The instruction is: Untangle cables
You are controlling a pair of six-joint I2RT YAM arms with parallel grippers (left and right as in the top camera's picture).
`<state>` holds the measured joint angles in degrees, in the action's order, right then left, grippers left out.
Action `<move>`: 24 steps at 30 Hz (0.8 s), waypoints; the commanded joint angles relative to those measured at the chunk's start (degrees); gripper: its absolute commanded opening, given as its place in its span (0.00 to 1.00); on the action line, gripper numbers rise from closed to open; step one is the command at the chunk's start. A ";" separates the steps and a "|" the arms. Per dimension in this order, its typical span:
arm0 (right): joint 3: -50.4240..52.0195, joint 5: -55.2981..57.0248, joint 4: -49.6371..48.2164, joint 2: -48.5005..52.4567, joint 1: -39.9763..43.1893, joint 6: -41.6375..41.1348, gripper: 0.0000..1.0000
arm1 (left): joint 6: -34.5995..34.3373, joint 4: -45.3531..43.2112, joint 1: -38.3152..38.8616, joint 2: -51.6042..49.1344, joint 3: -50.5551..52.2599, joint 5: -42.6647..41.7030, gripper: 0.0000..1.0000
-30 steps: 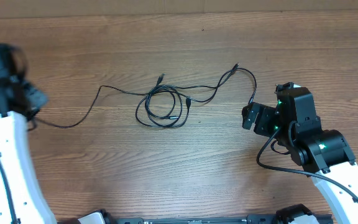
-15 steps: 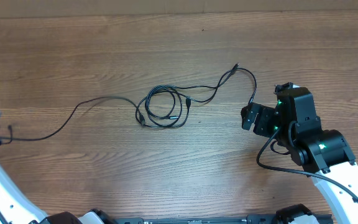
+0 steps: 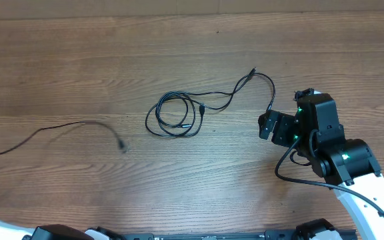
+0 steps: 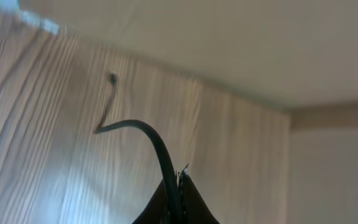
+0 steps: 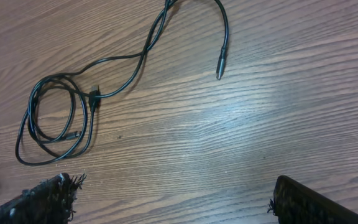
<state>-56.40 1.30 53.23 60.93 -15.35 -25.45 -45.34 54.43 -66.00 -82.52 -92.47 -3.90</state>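
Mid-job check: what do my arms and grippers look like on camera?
The right arm has a white link and black rounded joints with small green lights; a thick black arm cable loops beside it. The right gripper has black fingers with frayed edges. The left gripper looks dark and pointed.
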 commanded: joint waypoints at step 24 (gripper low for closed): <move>-0.55 -0.09 0.04 0.02 0.26 0.17 1.00 | 2.69 16.79 18.10 -12.33 -19.80 7.56 0.04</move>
<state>-56.40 1.30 53.23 60.93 -15.35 -25.45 -43.31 69.56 -53.93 -95.48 -110.80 2.42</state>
